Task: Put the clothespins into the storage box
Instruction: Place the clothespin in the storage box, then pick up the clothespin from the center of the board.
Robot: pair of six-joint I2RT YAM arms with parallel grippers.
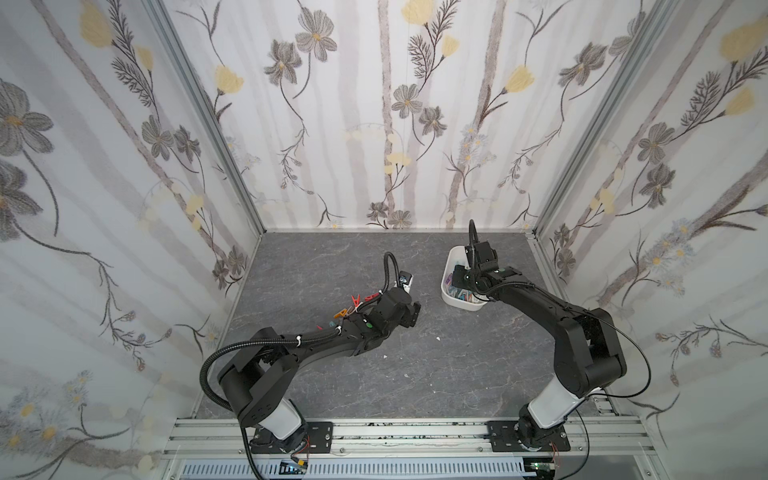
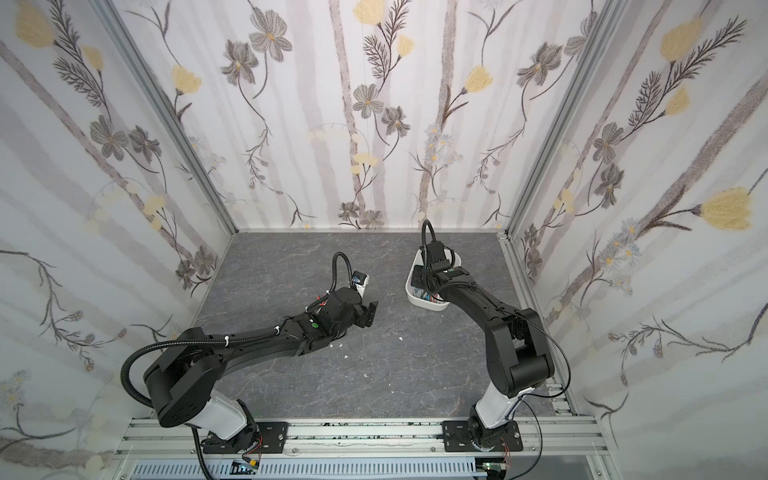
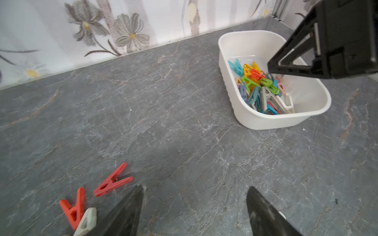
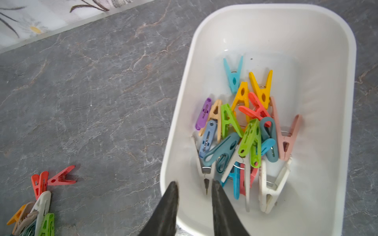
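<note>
Right tool (image 4: 194, 182) hangs just above the white storage box (image 4: 306, 30), jaws narrowly parted and empty, seemingly so a release lands on the colourful clothespins (image 4: 245, 132) heaped inside, while the left tool (image 3: 195, 188), wide and empty, hovers near red clothespins (image 3: 113, 180) on the grey surface (image 3: 184, 122).

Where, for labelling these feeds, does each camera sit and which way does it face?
Both top views: above the front rail, facing down toward the back wall; left arm, right arm, left gripper, right gripper.
Left wrist: on left arm, facing across the table to the storage box; own open fingers.
Right wrist: on right arm, looking down into that box; own fingers.
Shared by wrist views: box, red clothespins.
</note>
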